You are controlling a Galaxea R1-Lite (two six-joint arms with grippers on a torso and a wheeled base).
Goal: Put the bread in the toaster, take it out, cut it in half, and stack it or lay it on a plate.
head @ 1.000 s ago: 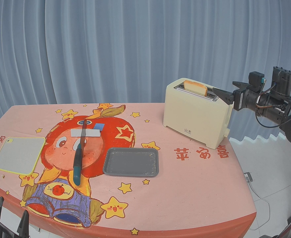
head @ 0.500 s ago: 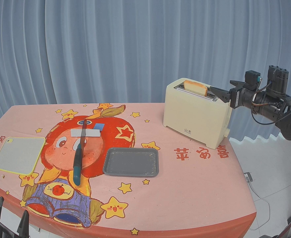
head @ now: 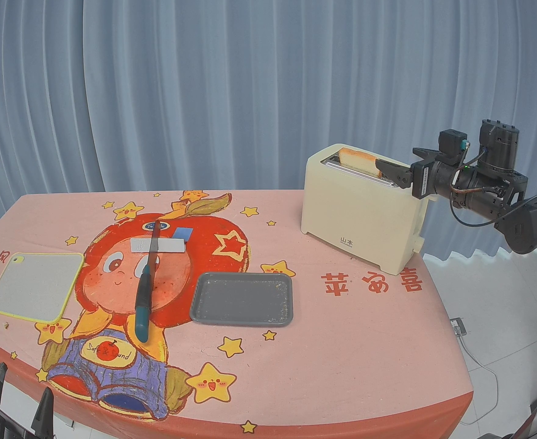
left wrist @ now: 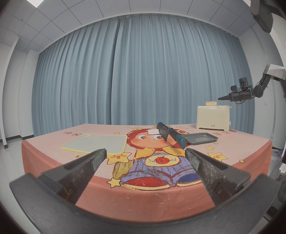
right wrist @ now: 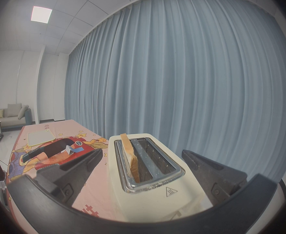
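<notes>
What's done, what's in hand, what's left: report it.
Done: the bread sits in the toaster, its top sticking out. In hand: the open right gripper is level with the toaster's top, by the bread, not closed on it. Left: lifting it out, cutting it with the knife, laying it on the plate.

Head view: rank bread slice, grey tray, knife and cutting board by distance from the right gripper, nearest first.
From the right gripper, open at the toaster top:
1. Bread slice: in the toaster slot, just beside the gripper.
2. Grey tray: left of the toaster, nearer the robot.
3. Knife: left of the tray.
4. Cutting board: far left.
</notes>
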